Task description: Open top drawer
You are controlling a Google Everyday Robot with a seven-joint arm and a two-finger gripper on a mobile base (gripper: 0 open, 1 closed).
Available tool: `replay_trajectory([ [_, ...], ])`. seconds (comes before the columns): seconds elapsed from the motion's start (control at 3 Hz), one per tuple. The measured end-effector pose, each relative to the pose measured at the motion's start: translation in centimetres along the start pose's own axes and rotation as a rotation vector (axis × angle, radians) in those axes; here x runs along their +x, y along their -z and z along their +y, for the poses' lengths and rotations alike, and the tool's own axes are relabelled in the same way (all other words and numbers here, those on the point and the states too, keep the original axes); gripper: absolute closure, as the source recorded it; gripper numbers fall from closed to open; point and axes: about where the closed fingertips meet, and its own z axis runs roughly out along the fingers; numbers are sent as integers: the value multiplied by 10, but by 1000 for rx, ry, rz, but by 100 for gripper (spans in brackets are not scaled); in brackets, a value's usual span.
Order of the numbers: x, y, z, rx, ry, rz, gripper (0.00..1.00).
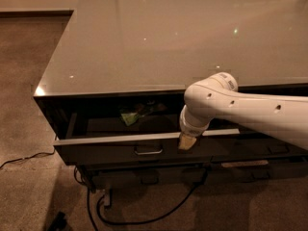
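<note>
Camera view: your claw [186, 142] rests at upper edge of top drawer [106, 152] front, just right of bar handle [148, 151]. Claw opening: cannot tell. Drawer stands partly out beneath glossy bench [144, 37]; green item [129, 116] inside.

Your arm [250, 112] a smooth white tube, small dark round holes dotted along its shell, bulbous elbow with a ridged cap, short white wrist, your tan gripper [186, 142] at its tip, against the top drawer [106, 149] front's upper edge.
</note>
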Motion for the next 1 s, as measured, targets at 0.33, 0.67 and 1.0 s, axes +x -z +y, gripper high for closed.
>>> replay_trajectory([
  [0.33, 0, 0, 0, 0, 0, 0, 12],
  [0.67, -6, 8, 0, 37, 13, -33, 0],
  [1.0, -13, 20, 2, 49, 34, -108, 0],
])
